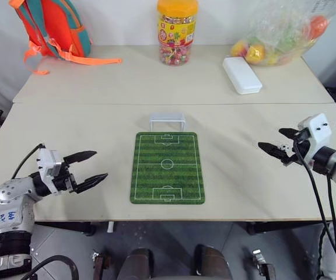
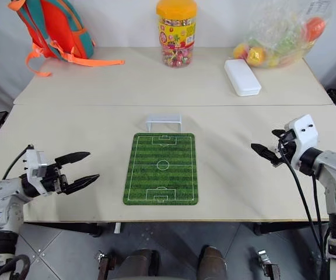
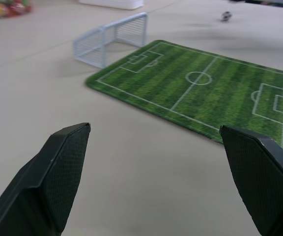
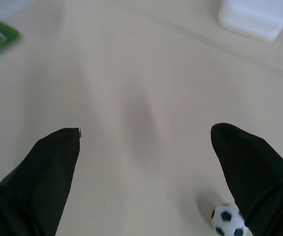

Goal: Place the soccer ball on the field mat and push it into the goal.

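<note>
The soccer ball point(image 4: 228, 221) is seen on the bare table point(image 1: 74, 146) in the right wrist view, close beside one black finger point(image 4: 252, 167) of the right gripper point(image 1: 277, 144); part of its edge is cut off by that finger, and whether the two touch cannot be told. In the left wrist view it appears as a small blurred speck point(image 3: 225, 16) beyond the far side of the field mat point(image 1: 167, 167). From the head views the ball is largely hidden behind the right gripper and can be only partly made out, in the left eye view.

The field mat lies flat at the centre of the table, and the goal point(image 1: 167, 121) stands just off its short edge at 12 o'clock, its mouth toward the mat. No ball is on the mat.

The right gripper is held at 3 o'clock of the mat, well apart from it, with its fingers spread wide and nothing between them. The left gripper point(image 1: 88, 169) is held at 9 o'clock of the mat, also spread wide and empty.

Toward 12 o'clock a candy jar point(image 1: 177, 30) is placed, an orange and teal backpack point(image 1: 54, 26) at 10 o'clock, a white box point(image 1: 242, 74) at 1 o'clock, and beyond it a clear bag of toy balls point(image 1: 279, 35), whose contents are hard to make out through the plastic.
</note>
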Available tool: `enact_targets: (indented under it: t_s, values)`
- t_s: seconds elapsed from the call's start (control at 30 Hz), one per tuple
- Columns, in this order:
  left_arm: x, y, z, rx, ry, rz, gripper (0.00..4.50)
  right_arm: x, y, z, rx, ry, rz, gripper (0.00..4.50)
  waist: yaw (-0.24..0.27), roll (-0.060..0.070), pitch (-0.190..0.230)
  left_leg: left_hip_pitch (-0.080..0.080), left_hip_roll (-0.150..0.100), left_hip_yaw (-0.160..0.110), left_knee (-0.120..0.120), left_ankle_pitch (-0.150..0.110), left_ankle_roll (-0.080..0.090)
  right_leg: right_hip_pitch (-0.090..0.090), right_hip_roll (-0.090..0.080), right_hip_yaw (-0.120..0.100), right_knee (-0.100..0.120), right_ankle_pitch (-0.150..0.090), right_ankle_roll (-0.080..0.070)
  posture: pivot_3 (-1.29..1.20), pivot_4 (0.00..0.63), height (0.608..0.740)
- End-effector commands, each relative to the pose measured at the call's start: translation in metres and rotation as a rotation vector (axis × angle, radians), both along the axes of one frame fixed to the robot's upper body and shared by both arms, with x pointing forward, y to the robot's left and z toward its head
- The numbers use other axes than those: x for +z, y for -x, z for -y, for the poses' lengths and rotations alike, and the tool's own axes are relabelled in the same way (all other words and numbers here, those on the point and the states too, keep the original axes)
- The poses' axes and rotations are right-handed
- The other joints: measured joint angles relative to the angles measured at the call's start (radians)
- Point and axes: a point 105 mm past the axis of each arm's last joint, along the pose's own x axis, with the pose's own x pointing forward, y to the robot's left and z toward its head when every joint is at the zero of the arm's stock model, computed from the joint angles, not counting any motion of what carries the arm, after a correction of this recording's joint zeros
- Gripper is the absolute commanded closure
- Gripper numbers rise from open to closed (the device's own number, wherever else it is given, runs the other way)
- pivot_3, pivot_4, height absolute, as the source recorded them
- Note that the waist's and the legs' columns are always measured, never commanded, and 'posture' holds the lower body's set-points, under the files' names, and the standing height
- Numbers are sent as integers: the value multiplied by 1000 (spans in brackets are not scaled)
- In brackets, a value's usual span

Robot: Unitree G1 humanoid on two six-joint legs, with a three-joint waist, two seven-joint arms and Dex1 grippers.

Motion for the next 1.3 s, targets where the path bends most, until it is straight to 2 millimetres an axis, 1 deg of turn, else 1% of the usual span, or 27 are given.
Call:
enact_targets:
  t_s: [0.03,0.1,0.23,0.3,0.37,0.53,0.63,0.73,0.83,0.87,0.9,0.97,1.03,1.07,1.1,1.13,1.2,1.23,1.3]
  values:
    - [9,-2,4,-38,-2,48,0,9,-14,18,-58,19,48,39,-2,0,0,0,0,1,0,0,0,0,0,0,0,0,0,0,150,740]
    - [9,-2,4,-43,-6,51,0,10,-19,24,-83,18,57,39,-5,0,0,0,0,1,1,0,0,0,0,1,0,0,0,0,150,740]
    - [7,1,3,-48,-10,47,0,6,-22,36,-133,0,57,39,-13,0,0,0,1,1,0,0,0,0,0,1,0,0,0,0,150,740]
    - [5,3,2,-50,-16,40,0,0,-22,40,-148,-7,40,39,-16,0,0,0,1,1,0,0,0,0,0,1,0,0,0,0,150,740]
    - [3,3,2,-48,-16,39,0,-12,-23,45,-184,-16,4,39,-21,0,0,0,1,1,1,0,0,0,0,1,1,0,0,0,150,740]
    - [4,2,3,-41,-12,48,0,-26,-25,48,-227,-59,-38,39,-27,0,0,0,1,1,2,0,0,0,0,1,2,0,0,0,150,740]
    - [5,0,3,-37,-10,52,0,-36,-24,48,-225,-77,-74,39,-27,0,0,1,1,2,2,0,0,0,0,2,2,0,0,0,150,740]
    - [5,-1,3,-33,-7,54,0,-38,-27,49,-238,-97,-72,39,-27,0,0,1,1,2,4,0,0,1,0,2,2,0,0,0,150,740]
    - [5,-2,4,-32,-6,57,0,-41,-28,49,-248,-117,-88,658,-27,0,0,2,1,2,6,0,0,2,0,2,3,0,0,0,150,740]
    - [5,-3,4,-30,-5,60,0,-42,-28,48,-240,-118,-88,1051,-27,0,0,2,1,2,6,0,0,2,0,2,3,0,0,0,150,740]
    - [6,-3,4,-29,-4,63,0,-42,-28,47,-235,-117,-87,1320,-27,0,0,2,1,2,6,0,0,2,0,2,3,0,0,0,150,740]
    - [6,-4,4,-26,-2,66,0,-41,-29,47,-234,-120,-74,2001,-27,0,0,2,1,2,6,0,0,2,0,2,3,0,0,0,150,740]
    - [5,-1,4,-31,-3,67,0,-32,-29,45,-223,-116,-34,2611,-27,0,0,2,1,2,6,0,0,2,0,2,3,0,0,0,150,740]
    - [5,0,3,-37,-3,69,0,-24,-30,41,-201,-110,-5,2951,-27,0,0,2,1,2,6,0,0,2,0,2,3,0,0,0,150,740]
    - [5,1,3,-41,-3,71,0,-19,-30,39,-185,-105,14,3378,-26,0,0,2,1,2,6,0,0,2,0,2,4,0,0,0,150,740]
    - [4,2,2,-46,-4,67,0,-6,-30,29,-149,-96,49,3639,-25,0,0,2,1,2,6,0,0,2,0,2,4,0,0,0,150,740]
    - [3,3,1,-55,-7,60,0,8,-29,14,-104,-86,85,3661,-24,1,0,1,1,2,6,0,0,1,0,2,4,0,0,0,150,740]
    - [2,3,1,-59,-8,57,0,12,-28,10,-93,-85,91,3661,-24,1,0,1,2,2,6,0,0,0,0,2,4,0,0,0,150,740]
    - [0,4,2,-78,-15,46,0,32,-24,-18,0,-47,136,3661,-26,1,0,1,2,2,6,0,0,-1,0,2,5,0,0,0,150,740]
